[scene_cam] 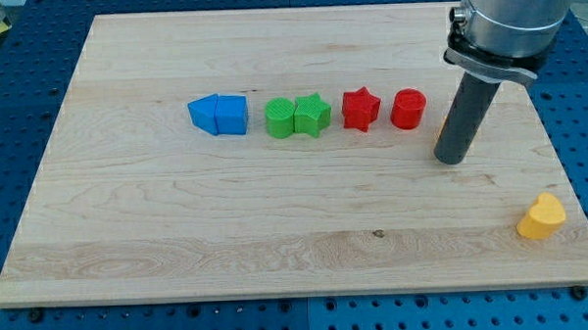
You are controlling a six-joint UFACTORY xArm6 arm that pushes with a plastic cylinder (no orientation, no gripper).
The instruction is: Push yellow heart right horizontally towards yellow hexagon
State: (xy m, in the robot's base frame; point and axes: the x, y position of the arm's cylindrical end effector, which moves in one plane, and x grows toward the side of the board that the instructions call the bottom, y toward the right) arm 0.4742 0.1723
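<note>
Tabletop (276,215): pale wooden board lying on a blue perforated bench (584,106); this is the single camera view.
Claw: there is none. The arm ends in a straight dark rod, so there is no opening or hold to report.
My tip (450,161): resting on the wood in the view's right part, touching no block that I can see.
Yellow heart (541,217): one, well apart from my tip, toward the view's bottom and right, near the board's right edge.
Yellow hexagon: not clearly visible. An orange-yellow sliver (438,135) shows at the rod's left side just above my tip; I cannot tell whether that is it.
Red blocks: two, to the view's left of my tip. The red cylinder (408,110) is the nearest, with the red star (361,110) beyond it.
Green blocks: two, touching, further left: the green star (313,114) and the green cylinder (280,118).
Blue blocks: two, touching, furthest from my tip: one blue square block (232,115) and one blue pointed block (205,113), whose exact shape is unclear.
Handling: the heart looks like a small, stiff, light plastic piece, likely to slide easily on smooth wood and to twist if struck off-centre.
Contact spot: I judge its left flank, at mid-height, is best for a level push right.
</note>
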